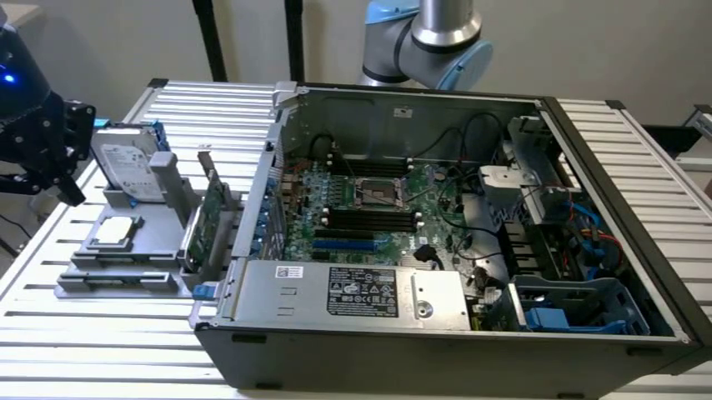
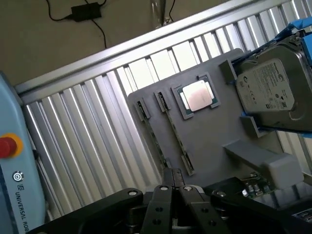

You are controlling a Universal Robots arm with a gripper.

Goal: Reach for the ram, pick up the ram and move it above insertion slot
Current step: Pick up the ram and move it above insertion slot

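The ram appears to be the thin strip standing on edge in the grey holder plate, caught between two small end clips. It is seen edge-on, so I take it for the ram but cannot read its chips. Standing upright like that, its top edge is free to be pinched from above.

The gripper hangs well above that strip. Its jaws are pressed together with nothing between them, so the ram is not picked up and, as I judge it, the reach is not finished.

The same plate seats a processor flat in a square recess and props a hard drive upright in a bracket. A green expansion card stands on edge at the side nearest the computer case.

The plate rests on the slatted aluminium bench, just beside the case. The case lies open on its side, so the insertion slot, one of the dark rows on the motherboard, faces upward. It is well apart from the ram.
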